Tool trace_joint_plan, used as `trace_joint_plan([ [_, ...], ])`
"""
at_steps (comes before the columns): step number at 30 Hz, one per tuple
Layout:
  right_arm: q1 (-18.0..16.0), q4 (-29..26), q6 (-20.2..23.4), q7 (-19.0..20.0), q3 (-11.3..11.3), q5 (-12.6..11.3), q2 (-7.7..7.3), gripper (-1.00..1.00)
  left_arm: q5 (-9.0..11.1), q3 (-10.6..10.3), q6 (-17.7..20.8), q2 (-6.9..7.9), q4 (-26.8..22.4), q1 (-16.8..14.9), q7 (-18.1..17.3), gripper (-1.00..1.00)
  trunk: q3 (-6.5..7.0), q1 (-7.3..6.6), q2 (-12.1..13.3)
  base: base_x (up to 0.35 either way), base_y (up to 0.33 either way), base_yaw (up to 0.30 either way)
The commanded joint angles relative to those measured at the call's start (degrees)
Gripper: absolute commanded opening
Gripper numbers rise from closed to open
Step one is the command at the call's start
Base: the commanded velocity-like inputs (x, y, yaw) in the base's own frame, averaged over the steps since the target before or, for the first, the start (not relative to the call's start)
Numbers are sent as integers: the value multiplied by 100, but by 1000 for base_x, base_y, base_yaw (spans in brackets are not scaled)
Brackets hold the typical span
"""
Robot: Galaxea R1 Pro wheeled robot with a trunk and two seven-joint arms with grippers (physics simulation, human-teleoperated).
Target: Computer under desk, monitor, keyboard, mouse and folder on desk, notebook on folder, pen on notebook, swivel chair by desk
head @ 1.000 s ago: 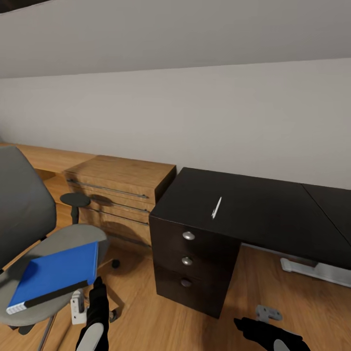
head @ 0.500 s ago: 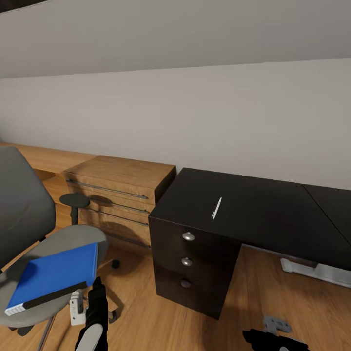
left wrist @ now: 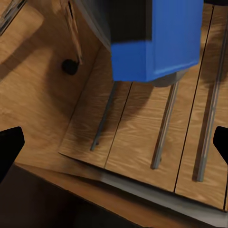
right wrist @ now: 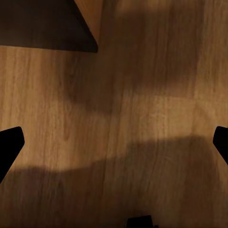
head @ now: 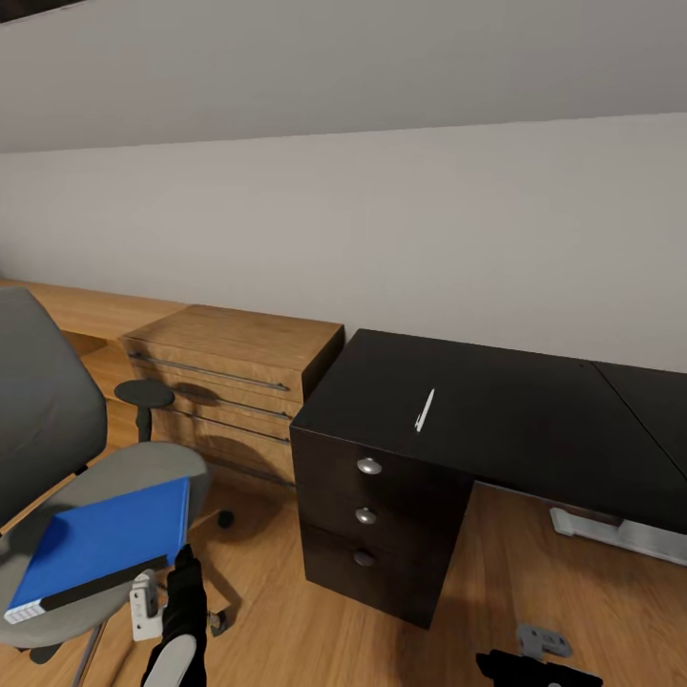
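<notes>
Head view, far left: the swivel chair (head: pixel 57 448) is seen with its grey backrest and seat, and the folder (head: pixel 100 549) is laid flat on the seat, dark spine toward the camera. In the left wrist view the folder (left wrist: pixel 154 40) is seen overhanging the seat edge above the wooden floor (left wrist: pixel 137 137). The left gripper (head: pixel 181 596) is held just beside the seat's near edge, not touching the folder; its fingers (left wrist: pixel 9 145) are spread wide with nothing between them. A light wooden nightstand (head: pixel 234 377) is placed between the chair and the desk (head: pixel 496 420). The pen (head: pixel 424 408) is lying on the desktop above the drawer unit (head: pixel 377 520) with its round silver knobs. At lower right, the right gripper (head: pixel 534 668) is held low over the floor, clear of the desk; its fingers (right wrist: pixel 9 142) are likewise spread, empty.
</notes>
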Motion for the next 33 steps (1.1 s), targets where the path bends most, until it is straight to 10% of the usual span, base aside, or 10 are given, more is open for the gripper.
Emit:
trace_joint_plan([
  [1, -5, -8, 3, -58, 21, -59, -7, 100, 66, 31, -30, 1, -5, -2, 20, 100, -6, -1, -3, 5, 0, 0],
  [11, -5, -3, 3, -58, 23, -58, -15, 100, 576, 170, -21, 147, -2, 6, 20, 100, -6, -1, -3, 45, 0, 0],
  [33, -5, -2, 3, -58, 24, -51, -18, 100, 869, 200, 13, 254, 405, 12, -23, 100, -6, -1, -3, 35, 0, 0],
])
